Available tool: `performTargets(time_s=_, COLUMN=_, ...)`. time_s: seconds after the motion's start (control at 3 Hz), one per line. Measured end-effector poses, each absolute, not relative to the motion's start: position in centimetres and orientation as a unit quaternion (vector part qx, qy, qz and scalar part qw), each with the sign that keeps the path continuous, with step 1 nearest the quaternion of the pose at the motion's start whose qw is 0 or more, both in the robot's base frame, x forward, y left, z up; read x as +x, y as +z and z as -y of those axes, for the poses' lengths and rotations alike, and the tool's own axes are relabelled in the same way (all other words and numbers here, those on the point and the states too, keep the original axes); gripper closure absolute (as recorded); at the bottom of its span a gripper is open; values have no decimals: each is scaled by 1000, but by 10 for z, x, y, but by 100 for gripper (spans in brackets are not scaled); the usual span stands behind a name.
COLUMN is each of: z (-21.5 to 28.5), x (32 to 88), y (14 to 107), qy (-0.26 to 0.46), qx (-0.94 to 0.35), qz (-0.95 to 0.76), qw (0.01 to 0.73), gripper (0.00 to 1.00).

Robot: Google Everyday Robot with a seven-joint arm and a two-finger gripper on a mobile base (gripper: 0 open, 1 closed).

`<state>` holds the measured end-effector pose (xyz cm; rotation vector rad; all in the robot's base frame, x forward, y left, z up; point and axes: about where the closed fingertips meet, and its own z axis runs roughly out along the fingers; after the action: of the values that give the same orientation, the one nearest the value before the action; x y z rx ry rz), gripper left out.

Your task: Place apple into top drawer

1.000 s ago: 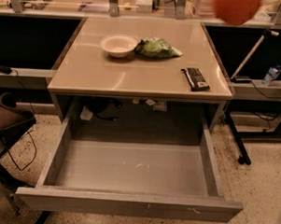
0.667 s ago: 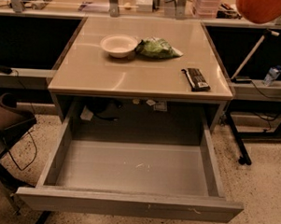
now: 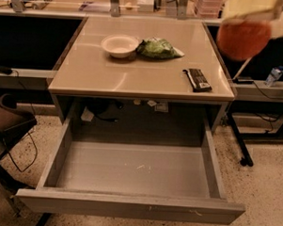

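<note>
Well, my gripper [image 3: 250, 17] hangs upper right, jaws pinching the apple [image 3: 243, 40] well above the surface [image 3: 143, 79]; top drawer [image 3: 128, 209] open & empty, so lowering + release left.

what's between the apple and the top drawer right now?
Camera view: the table front edge, with a black flat object on it. The gripper is just above the apple, top of frame.

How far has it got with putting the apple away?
The drawer is already pulled open and looks empty. The tool at the upper right holds the apple in the air, past the table and its right edge. Left: bring it over the drawer and let go.
</note>
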<state>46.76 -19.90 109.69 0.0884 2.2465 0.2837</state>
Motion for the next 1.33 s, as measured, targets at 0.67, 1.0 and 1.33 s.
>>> performTargets(time_s=0.67, z=130, x=410, y=1056, qy=146, qx=-80, qz=-921, qw=352, gripper=100)
performTargets(time_s=1.0, z=123, x=420, y=1054, qy=115, qx=-84, qz=-911, qw=387, gripper=100)
performTargets(time_s=1.33, z=129, x=477, y=1018, qy=111, qx=-48, qz=-915, qw=385, gripper=100)
